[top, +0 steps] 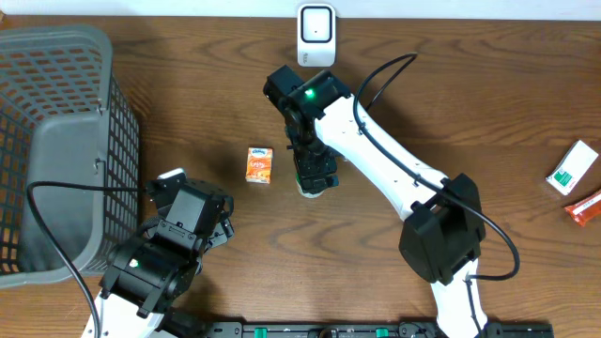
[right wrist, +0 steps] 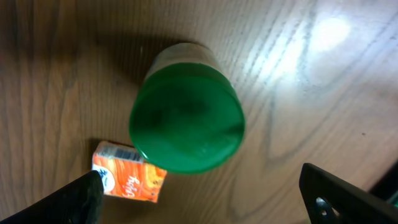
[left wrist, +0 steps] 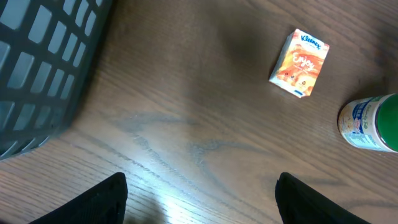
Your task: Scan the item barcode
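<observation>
With your right hand [right wrist: 202, 196] spread wide directly above the green-capped bottle [right wrist: 186, 121], centre the cap between the fingers [right wrist: 62, 202], lower straight, and close below the cap.

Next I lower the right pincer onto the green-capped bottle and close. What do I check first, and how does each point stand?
1. The right pincer is open: ok.
2. The green-capped bottle is lined up between its fingers: ok.
3. The Kleenex pack lies apart from the bottle: ok.
4. The left pincer is open, empty and off to the side: ok.
5. The scanner is unblocked: ok.
6. Which side of the bottle carries the barcode: cannot tell.
</observation>
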